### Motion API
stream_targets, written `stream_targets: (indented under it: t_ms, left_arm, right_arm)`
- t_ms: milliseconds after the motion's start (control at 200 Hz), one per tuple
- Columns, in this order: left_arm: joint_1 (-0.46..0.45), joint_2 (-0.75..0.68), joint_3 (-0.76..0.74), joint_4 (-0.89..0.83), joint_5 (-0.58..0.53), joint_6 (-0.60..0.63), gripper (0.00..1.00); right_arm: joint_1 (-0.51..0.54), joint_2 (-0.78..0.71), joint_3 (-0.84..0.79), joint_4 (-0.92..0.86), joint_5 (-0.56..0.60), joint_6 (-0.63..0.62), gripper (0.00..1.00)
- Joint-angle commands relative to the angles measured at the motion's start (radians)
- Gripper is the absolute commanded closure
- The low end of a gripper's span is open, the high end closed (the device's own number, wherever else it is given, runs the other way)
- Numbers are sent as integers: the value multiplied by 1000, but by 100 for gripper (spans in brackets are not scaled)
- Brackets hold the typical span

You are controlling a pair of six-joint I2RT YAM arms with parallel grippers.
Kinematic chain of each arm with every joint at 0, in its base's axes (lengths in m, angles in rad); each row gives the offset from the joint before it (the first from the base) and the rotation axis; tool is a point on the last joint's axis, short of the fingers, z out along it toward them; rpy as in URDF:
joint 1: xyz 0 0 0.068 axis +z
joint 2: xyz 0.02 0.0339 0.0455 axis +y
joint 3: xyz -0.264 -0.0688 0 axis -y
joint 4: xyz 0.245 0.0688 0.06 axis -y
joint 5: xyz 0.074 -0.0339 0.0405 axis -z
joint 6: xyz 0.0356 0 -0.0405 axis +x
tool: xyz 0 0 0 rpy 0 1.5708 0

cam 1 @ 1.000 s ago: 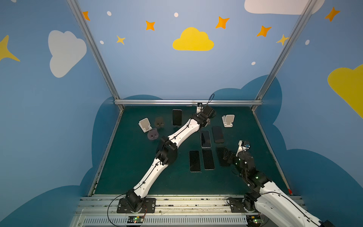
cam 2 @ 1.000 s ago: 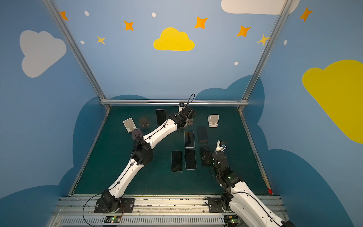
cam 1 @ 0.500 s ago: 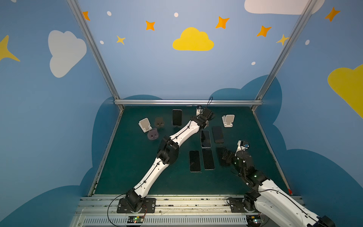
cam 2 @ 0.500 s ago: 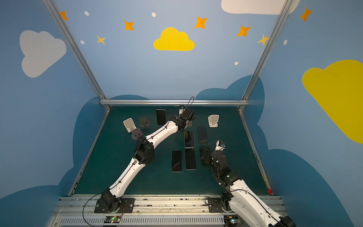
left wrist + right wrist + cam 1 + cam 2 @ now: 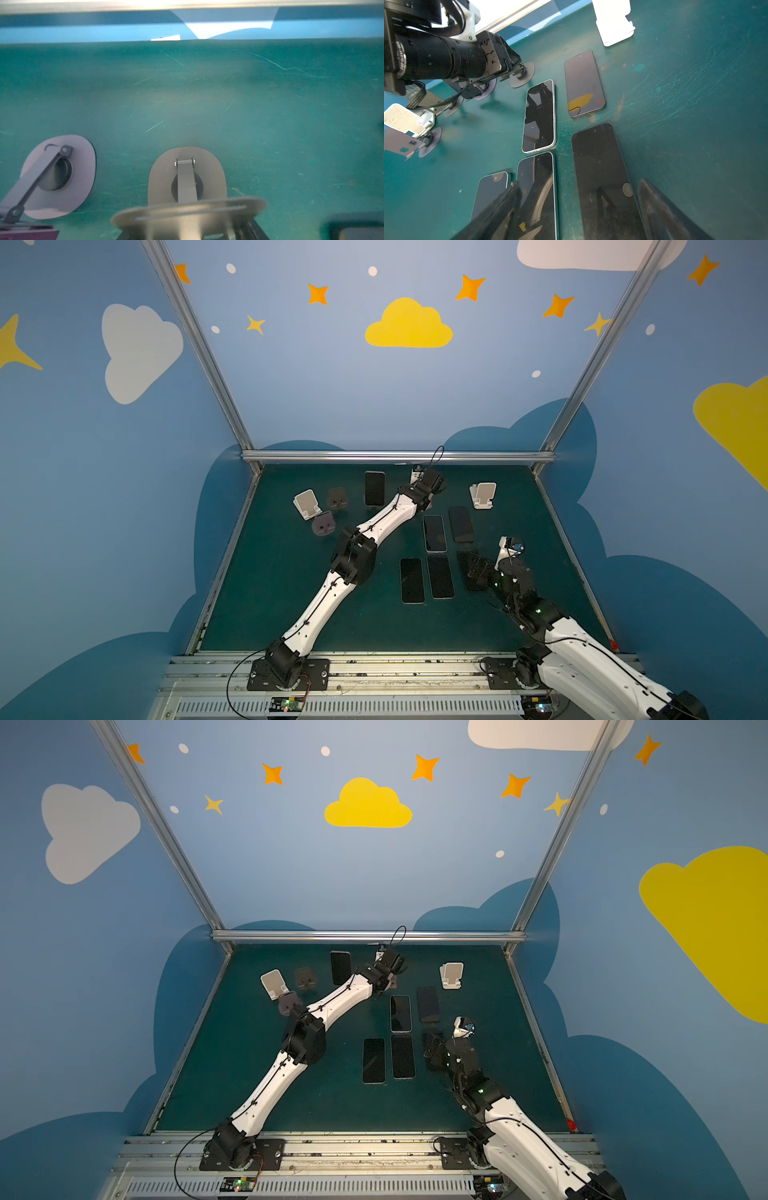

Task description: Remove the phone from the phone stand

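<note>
Phone: the black, glass-fronted slab phone (image 5: 374,488) is leaning upright at the far edge, left of centre. Its stand is hiding behind it.
Handling: I'm judging it stiff, thin and fairly light. That glass face is looking slick and breakable, so the two long side edges are looking like the place to pinch, lifting up and out.
Left gripper (image 5: 513,66): it's hanging low over a grey metal stand with a round foot (image 5: 162,176), just right of the phone. The jaws are open, and I cannot tell whether anything is between them.
Right gripper (image 5: 579,182): its fingers are spreading wide over a large black phone lying flat (image 5: 600,166) at near right. It's gripping nothing.
Surface: the scratched dark green mat (image 5: 291,593) is giving flat, firm footing, with more phones lying face up mid-table.
Room: it's getting tight out there. The aluminium rail (image 5: 332,456) is running right behind, and a white plastic stand (image 5: 484,494) is sitting at far right.
</note>
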Motion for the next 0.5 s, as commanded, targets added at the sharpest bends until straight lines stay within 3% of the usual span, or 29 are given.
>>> stream_targets:
  t_ms: [0,220,496]
  left_arm:
    - [-2,-41,6,-10,-26,61,48]
    - [-40,-167,-95,-16,-36,127,52]
    - [-75,-542,-526,216,-12,164,56]
  right_arm:
    - [-3,9,20,18,-9,-11,12]
    - [-3,37,24,30,-14,-17,12]
    - [-3,51,32,27,-17,-19,12]
